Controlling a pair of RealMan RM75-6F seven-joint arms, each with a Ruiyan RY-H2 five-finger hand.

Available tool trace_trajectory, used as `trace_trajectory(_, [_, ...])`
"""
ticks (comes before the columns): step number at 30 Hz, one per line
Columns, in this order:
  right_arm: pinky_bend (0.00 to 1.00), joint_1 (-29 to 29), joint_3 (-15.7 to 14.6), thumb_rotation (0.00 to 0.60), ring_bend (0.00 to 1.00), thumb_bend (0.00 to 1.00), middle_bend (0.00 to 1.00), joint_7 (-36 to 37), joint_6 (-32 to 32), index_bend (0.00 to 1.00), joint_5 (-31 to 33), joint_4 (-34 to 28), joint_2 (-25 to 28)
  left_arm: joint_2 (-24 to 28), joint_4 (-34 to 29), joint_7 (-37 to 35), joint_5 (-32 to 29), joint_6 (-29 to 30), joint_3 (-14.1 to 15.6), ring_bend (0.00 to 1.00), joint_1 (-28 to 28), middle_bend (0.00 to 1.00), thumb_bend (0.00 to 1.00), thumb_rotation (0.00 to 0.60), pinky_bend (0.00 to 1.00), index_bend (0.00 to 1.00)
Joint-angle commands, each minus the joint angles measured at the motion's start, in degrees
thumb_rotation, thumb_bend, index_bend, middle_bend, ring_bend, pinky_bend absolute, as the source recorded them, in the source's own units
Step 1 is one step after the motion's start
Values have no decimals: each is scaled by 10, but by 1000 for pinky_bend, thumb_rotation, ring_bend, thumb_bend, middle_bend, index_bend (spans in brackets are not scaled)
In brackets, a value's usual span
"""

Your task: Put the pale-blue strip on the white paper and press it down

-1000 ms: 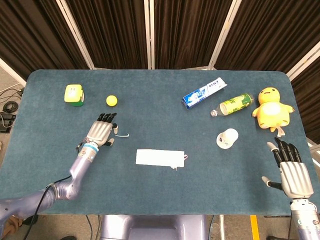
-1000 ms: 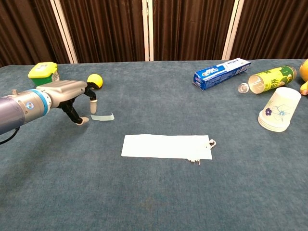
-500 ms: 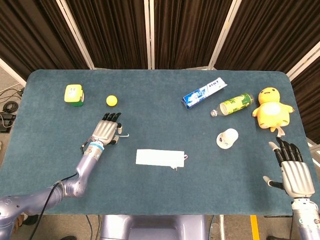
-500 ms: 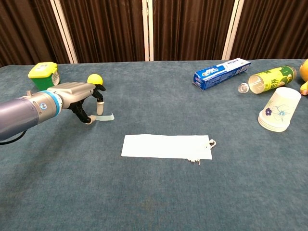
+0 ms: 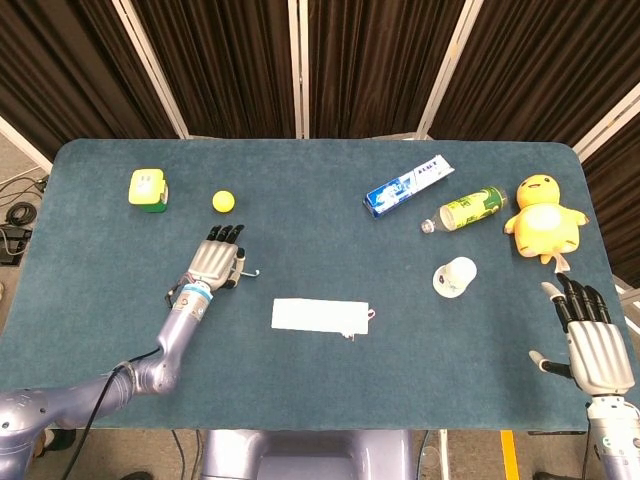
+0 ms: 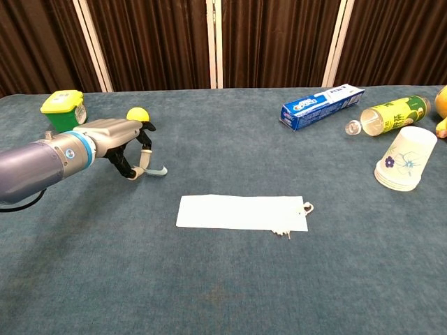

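The pale-blue strip (image 6: 156,170) lies curled on the blue table, left of and behind the white paper (image 6: 241,212). My left hand (image 6: 120,137) reaches over its left end and pinches it between thumb and a fingertip; only the strip's right end (image 5: 251,270) pokes out past the fingers in the head view. The white paper (image 5: 320,316) lies flat mid-table, about a hand's width right of my left hand (image 5: 214,263). My right hand (image 5: 590,345) hovers at the near right edge with fingers spread and nothing in it; the chest view does not show it.
A yellow ball (image 5: 223,201) and a green-yellow box (image 5: 148,189) sit behind the left hand. At the right are a toothpaste box (image 5: 407,186), a lying green bottle (image 5: 470,209), an upside-down paper cup (image 5: 455,276) and a yellow duck toy (image 5: 545,217).
The left hand has moved right onto the strip, and its thumb and finger have closed on the strip's left end. The right hand has drifted slightly to the right.
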Motion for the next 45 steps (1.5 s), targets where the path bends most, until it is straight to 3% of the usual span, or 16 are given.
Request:
trace_trajectory(1, [0,0,0,600,0,0,0,0,0,132,-1,0,0,4,-13,3,4,9,1,0,-2,0,442,600,0,608])
trace_trajectory(12, [0,1,0,600,0,0,0,-2,0,132,0,-2,0,17,-92,-30,75,16,17,0,-12,0,443,600,0,609])
trace_trajectory(20, [0,0,3,600,0,0,0,4,1,132,6,0,2,-7,-94,-30,98,11,21,0,-32,0,443,600,0,609])
trace_trajectory(30, [0,-3,7,600,0,0,0,15,5,132,11,1,7,-55,-58,-17,83,-11,13,0,-66,0,438,600,0,600])
trace_trajectory(32, [0,-3,7,600,0,0,0,15,6,132,11,1,8,-59,-58,-10,75,-12,13,0,-69,0,397,600,0,543])
trace_trajectory(36, [0,-4,7,600,0,0,0,16,6,132,11,1,8,-47,-77,23,38,-31,18,0,-76,0,55,600,0,200])
trace_trajectory(37, [0,-4,7,600,0,0,0,17,6,132,11,1,8,-43,-85,27,29,-31,17,0,-76,0,13,600,0,136])
trace_trajectory(45, [0,-5,6,600,0,0,0,15,9,132,6,-1,9,5,-154,17,36,13,7,0,-61,0,0,600,0,35])
